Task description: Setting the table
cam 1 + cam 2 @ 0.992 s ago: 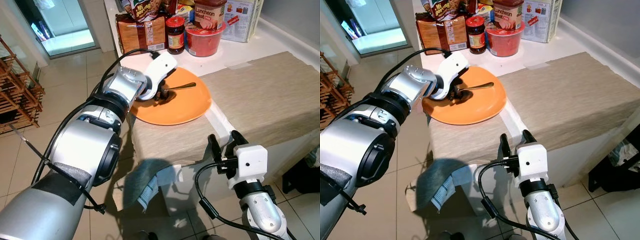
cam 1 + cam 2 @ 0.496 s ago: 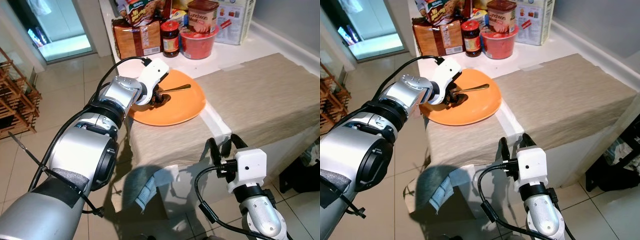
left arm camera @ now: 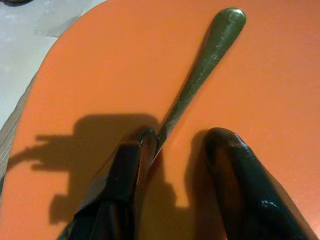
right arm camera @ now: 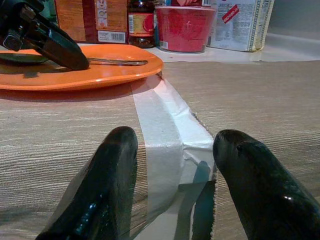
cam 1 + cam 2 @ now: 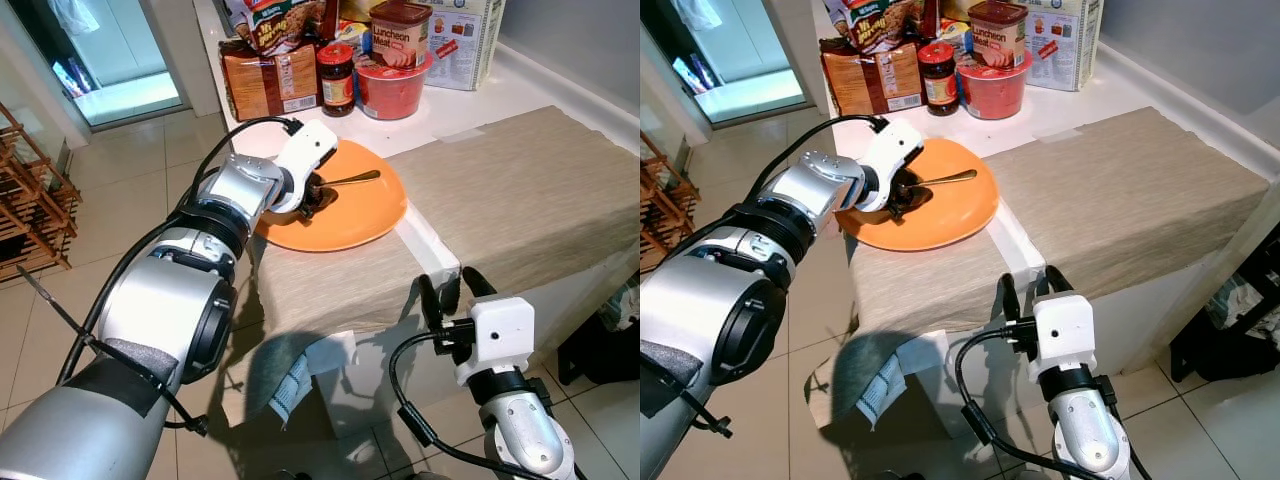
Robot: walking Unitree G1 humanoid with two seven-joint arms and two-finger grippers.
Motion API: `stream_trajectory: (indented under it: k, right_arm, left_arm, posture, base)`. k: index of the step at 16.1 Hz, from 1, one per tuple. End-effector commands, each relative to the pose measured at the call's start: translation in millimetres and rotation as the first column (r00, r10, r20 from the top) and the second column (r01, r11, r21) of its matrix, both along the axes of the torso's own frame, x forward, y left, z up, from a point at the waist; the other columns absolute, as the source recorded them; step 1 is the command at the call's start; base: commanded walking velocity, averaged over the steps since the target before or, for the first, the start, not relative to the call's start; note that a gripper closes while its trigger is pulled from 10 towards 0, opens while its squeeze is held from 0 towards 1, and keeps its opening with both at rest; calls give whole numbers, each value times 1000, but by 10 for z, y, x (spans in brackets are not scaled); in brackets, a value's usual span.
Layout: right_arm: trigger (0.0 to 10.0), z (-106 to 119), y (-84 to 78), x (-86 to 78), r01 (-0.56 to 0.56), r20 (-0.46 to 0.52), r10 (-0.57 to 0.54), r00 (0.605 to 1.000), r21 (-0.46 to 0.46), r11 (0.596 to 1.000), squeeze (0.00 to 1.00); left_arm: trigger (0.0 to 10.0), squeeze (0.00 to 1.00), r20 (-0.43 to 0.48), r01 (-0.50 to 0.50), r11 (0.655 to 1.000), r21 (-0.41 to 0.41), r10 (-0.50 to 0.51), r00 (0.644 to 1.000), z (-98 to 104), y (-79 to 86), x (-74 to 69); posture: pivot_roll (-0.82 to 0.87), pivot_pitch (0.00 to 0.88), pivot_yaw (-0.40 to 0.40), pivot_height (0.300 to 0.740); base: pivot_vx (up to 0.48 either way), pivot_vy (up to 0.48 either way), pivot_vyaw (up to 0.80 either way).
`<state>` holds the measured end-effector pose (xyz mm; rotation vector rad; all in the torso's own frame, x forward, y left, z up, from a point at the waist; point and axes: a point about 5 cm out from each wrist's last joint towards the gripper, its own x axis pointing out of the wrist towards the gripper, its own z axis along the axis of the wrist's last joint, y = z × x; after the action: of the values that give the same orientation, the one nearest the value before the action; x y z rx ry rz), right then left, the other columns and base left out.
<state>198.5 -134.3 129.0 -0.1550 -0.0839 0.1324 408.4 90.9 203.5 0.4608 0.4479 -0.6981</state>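
An orange plate point(image 5: 365, 212) lies on the tan cloth-covered table point(image 5: 520, 190), near its left end. A metal spoon point(image 5: 355, 179) rests on the plate. My left gripper point(image 5: 312, 197) hovers low over the plate at the spoon's bowl end. In the left wrist view its fingers point(image 3: 125, 185) stand open, the spoon point(image 3: 205, 65) lying between them and touching one. My right gripper point(image 5: 450, 290) is open just in front of the table's near edge, holding nothing; the right wrist view looks across the cloth to the plate point(image 4: 100, 72).
Groceries crowd the white counter behind: a bread bag point(image 5: 270, 80), a dark jar point(image 5: 335, 75), a red bowl point(image 5: 390, 88), a luncheon meat can point(image 5: 400, 20). A white tape strip point(image 5: 425, 240) runs over the cloth. A wooden rack point(image 5: 30, 190) stands left; a towel point(image 5: 290, 385) hangs at the table's near edge.
The camera has shifted a little, so the whole scene sits lower in view. The left gripper stays over the plate by the spoon, and the right gripper holds its place.
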Motion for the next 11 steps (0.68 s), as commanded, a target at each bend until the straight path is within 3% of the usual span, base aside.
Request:
stream_trajectory:
  k: [1, 7, 11]
  right_arm:
    - [10000, 43, 21, -11, 0, 11, 0, 1000, 13, 1000, 0]
    - [10000, 40, 29, -3, -2, 7, 2, 1000, 15, 1000, 0]
    - [10000, 37, 29, 23, -5, 6, 5, 1000, 18, 1000, 0]
  left_arm:
    - [0, 0, -149, -43, 994, 96, 57, 987, -419, 178, -115]
    - [0, 0, -114, -17, 991, 132, 32, 993, -377, 185, -97]
    - [0, 0, -51, 8, 992, 122, -2, 999, -209, 146, -44]
  posture:
    - [-161, 96, 151, 740]
    - [-153, 100, 146, 740]
    - [-140, 96, 140, 740]
  base:
    - [0, 0, 0]
    - [0, 0, 0]
    - [0, 0, 0]
